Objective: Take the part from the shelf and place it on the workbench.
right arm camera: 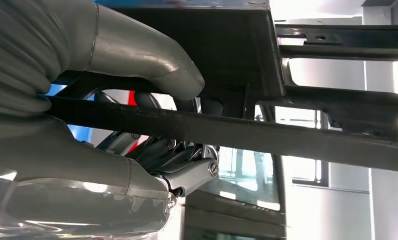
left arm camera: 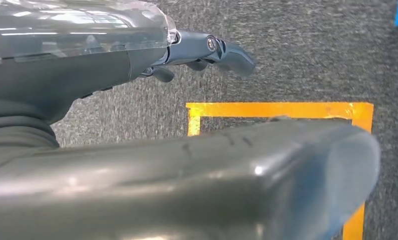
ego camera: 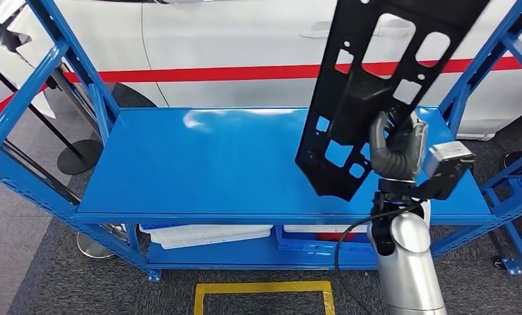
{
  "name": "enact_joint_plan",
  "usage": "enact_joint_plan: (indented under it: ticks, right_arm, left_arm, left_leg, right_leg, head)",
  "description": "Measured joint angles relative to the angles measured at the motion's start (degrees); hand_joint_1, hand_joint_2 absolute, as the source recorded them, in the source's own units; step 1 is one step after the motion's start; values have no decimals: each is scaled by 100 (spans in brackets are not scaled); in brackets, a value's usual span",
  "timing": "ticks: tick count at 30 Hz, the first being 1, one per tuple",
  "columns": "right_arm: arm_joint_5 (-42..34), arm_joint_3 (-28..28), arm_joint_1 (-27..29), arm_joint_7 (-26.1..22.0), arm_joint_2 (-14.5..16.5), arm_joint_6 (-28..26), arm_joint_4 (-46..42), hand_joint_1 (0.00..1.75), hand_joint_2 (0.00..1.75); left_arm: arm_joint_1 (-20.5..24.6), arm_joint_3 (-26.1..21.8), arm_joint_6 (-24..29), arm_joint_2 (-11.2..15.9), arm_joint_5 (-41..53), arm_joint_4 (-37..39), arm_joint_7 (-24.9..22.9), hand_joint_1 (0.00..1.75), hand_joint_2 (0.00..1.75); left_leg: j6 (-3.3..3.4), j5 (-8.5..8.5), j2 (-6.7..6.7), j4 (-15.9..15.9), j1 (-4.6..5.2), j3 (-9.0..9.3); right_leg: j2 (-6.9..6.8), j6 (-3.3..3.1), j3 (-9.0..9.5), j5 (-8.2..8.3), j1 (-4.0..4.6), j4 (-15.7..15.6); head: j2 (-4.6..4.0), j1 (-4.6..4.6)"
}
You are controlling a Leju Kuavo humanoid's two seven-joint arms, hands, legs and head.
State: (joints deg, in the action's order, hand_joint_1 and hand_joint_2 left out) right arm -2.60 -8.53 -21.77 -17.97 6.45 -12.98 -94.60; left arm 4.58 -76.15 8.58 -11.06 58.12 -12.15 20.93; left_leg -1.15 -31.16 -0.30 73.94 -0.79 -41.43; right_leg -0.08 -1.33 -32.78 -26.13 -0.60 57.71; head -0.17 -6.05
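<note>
The robot's silver right arm rises from five o'clock in the head view, its right hand [ego camera: 394, 149] clamped on a long, flat black plastic part with many cut-out holes [ego camera: 363, 85], thumb on one face and fingers on the other. The part stands nearly upright, lifted above the glossy blue metal shelf [ego camera: 212, 157] towards three o'clock. The left hand [left arm camera: 207, 50] hangs over grey carpet by yellow floor tape [left arm camera: 277, 109], fingers apart, holding nothing.

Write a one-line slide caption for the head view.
The right hand holds a black perforated part upright above the blue shelf, with a white car behind.
</note>
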Motion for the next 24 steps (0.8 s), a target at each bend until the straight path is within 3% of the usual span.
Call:
enact_joint_plan:
  ticks: [1, 3, 5, 9, 11, 13, 14, 15, 16, 17, 19, 20, 24]
  right_arm:
    - [-129, 72, 93, -71, -82, 91, -42, 175, 175]
    - [-215, 179, 243, -251, -203, 244, -134, 175, 175]
    - [-358, 288, 423, -485, -298, 518, -255, 175, 175]
    - [-629, 508, 844, -761, -414, 997, -498, 175, 175]
    - [-677, 592, 947, -795, -451, 1067, -569, 175, 175]
    - [-799, 675, 1063, -828, -471, 1200, -621, 175, 175]
    - [-877, 718, 1155, -852, -477, 1293, -665, 175, 175]
    - [-945, 758, 1264, -886, -477, 1386, -727, 175, 175]
    - [-998, 796, 1378, -924, -477, 1470, -810, 175, 175]
    - [-1035, 830, 1488, -967, -476, 1550, -906, 175, 175]
    - [-1079, 884, 1677, -1050, -473, 1682, -1106, 175, 175]
    - [-1090, 909, 1767, -1088, -469, 1734, -1203, 175, 175]
    - [-1184, 1021, 2070, -1203, -421, 1897, -1494, 175, 175]
  left_arm:
    - [-3, -18, 16, 1, -21, 0, 10, 0, 0]
    - [1, -48, 39, 3, -44, 0, 17, 0, 0]
    - [15, -76, 49, 6, -74, 0, 21, 0, 0]
    - [20, -107, 38, 5, -107, 0, 18, 0, 0]
    - [29, -115, 35, 4, -109, 0, 16, 0, 0]
    - [38, -121, 28, 4, -107, 0, 15, 0, 0]
    - [39, -122, 25, 4, -105, 0, 13, 0, 0]
    - [38, -123, 23, 4, -102, 0, 10, 0, 0]
    - [36, -124, 23, 4, -97, 0, 5, 0, 0]
    - [36, -124, 23, 4, -89, 0, -3, 0, 0]
    - [37, -125, 23, 6, -69, 0, -26, 0, 0]
    - [36, -125, 23, 7, -63, 0, -37, 0, 0]
    - [34, -125, 18, 8, -58, 0, -70, 0, 0]
  left_leg:
    - [11, 183, 1, -244, 0, 111]
    - [64, 544, 1, -1032, 14, 482]
    - [121, 635, -5, -1471, 40, 689]
    - [231, 626, -19, -1577, 32, 734]
    - [285, 654, -6, -1615, 16, 757]
    - [306, 664, 2, -1611, 19, 753]
    - [306, 663, 1, -1604, 20, 749]
    - [304, 661, 0, -1593, 19, 744]
    - [298, 656, 0, -1579, 18, 740]
    - [286, 648, 2, -1562, 18, 738]
    - [244, 627, 10, -1527, 42, 733]
    - [218, 622, 21, -1516, 55, 731]
    - [84, 569, 97, -1476, 57, 710]
  right_leg:
    - [6, 10, 8, -12, 0, 8]
    - [21, 45, 20, -47, 10, 33]
    - [27, 97, 5, -69, 24, 56]
    - [15, 215, -25, -153, 9, 139]
    - [18, 261, -240, -443, -13, 610]
    - [17, 297, -592, -785, -21, 1343]
    - [16, 311, -706, -845, -27, 1579]
    - [13, 320, -717, -786, -35, 1600]
    - [5, 323, -619, -631, -46, 1401]
    - [-27, 321, -434, -424, -56, 1035]
    - [-121, 289, -103, -160, -43, 351]
    - [-144, 264, -29, -109, -30, 180]
    - [-39, 107, -64, -20, -22, 102]
  head:
    - [0, 0]
    - [0, 0]
    - [0, 1]
    - [0, 1]
    - [0, 2]
    - [0, 1]
    - [0, 2]
    - [0, 2]
    - [0, 1]
    - [0, 2]
    - [0, 1]
    - [0, 1]
    - [0, 0]
